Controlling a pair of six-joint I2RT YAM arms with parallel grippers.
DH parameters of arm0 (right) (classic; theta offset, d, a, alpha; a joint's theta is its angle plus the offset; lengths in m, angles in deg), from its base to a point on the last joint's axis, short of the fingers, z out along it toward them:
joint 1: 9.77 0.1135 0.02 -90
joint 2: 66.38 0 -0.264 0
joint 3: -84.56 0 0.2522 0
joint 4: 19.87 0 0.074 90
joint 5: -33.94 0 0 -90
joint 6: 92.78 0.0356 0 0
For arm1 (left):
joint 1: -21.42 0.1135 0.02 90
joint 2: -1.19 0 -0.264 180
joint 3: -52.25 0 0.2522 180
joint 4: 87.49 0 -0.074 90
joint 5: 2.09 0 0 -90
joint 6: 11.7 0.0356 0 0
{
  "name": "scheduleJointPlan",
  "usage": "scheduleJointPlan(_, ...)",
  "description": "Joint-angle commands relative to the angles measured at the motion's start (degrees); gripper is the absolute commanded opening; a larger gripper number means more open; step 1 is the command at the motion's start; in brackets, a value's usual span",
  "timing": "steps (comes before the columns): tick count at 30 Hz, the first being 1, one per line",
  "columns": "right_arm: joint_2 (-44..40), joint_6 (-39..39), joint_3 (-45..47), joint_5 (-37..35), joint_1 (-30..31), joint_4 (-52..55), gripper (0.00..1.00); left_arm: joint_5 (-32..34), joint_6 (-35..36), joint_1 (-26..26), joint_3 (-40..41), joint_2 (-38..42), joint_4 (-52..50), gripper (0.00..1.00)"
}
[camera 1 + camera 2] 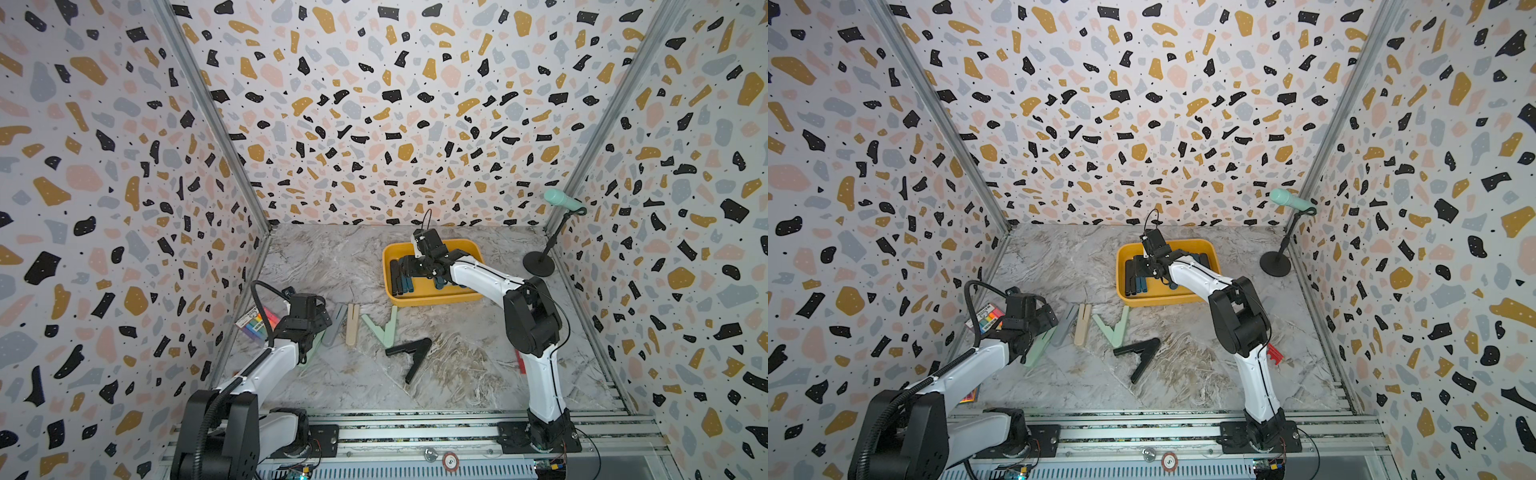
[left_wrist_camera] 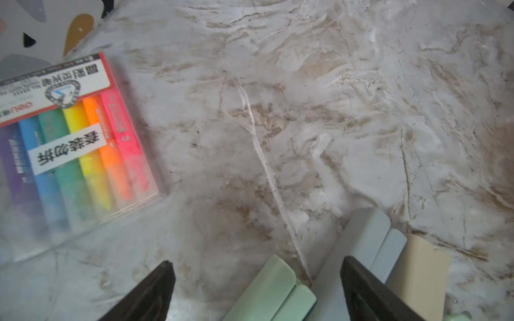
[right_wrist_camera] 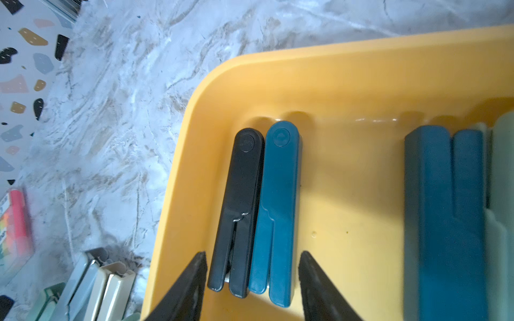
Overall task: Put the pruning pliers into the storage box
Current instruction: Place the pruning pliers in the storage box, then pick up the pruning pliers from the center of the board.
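Marble-patterned tabletop (image 1: 457, 374), grey with brown veins: fills the lower middle of both top views, between terrazzo-print walls.

Yellow storage box (image 1: 432, 300): lies just right of centre in both top views and fills the right side of the right wrist view (image 3: 250, 72). Holds several pruning pliers, folded flat and side by side: black folded pliers (image 3: 242, 211) touching dark teal pliers (image 3: 278, 211) near the rounded corner. Then bare yellow floor, then a second dark teal pair (image 3: 445, 222) and a mint pair (image 3: 503, 194) cut off by the right edge.

Mint microphone (image 1: 563, 200) on a black stand: at the right of a top view, by the wall, well apart from the box.

Rainbow-striped packet (image 2: 69, 150): flat on the tabletop, left side of the left wrist view.

Loose on the tabletop, below and left of the box in the top views:
- grey pliers (image 1: 337, 319) and beige pliers (image 1: 352, 324), folded, just beside each other
- mint V pliers (image 1: 384, 328) and black V pliers (image 1: 409, 353), spread open
- mint folded pliers (image 1: 1040, 347), partly under the left arm
- red pliers (image 1: 1274, 353), peeking from behind the right arm

At the bottom of its wrist view, left hand (image 2: 256, 262): open wide, gripping nothing, with the mint folded tip between the fingers and one finger in front of the grey pliers.

Over the box, right hand (image 3: 253, 254): fingers parted, straddling the black and dark teal pair without clamping. Thin gap on the teal side; contact on the black side impossible to tell.
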Motion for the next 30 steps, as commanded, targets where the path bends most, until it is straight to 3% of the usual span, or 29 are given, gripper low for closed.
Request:
scheduleJointPlan(1, -4.29, -1.15, 2.34, -1.13, -0.35, -0.82, 0.56, 0.66, -0.49, -3.7, -0.85, 2.15, -0.73, 0.92)
scheduleJointPlan(7, -8.2, -1.45, 6.82, -1.92, -0.9, -2.6, 0.56, 6.78, -2.09, -14.67, -4.35, 2.09, -5.44, 0.92)
scheduleJointPlan(15, -11.1, -1.46, 10.38, -2.38, -1.98, -3.9, 0.56, 7.52, -5.19, -24.68, -4.83, -1.0, -5.39, 0.84)
scheduleJointPlan(21, -11.82, -1.31, 11.19, -2.99, -2.18, -3.87, 0.56, 7.57, -5.67, -28.73, -6.62, -7.81, -6.27, 0.77)
scheduleJointPlan(30, -12.58, -1.2, 12.53, -2.87, -2.7, -4.6, 0.56, 8.72, -6.62, -28.93, -5.82, -9.87, -5.61, 0.74)
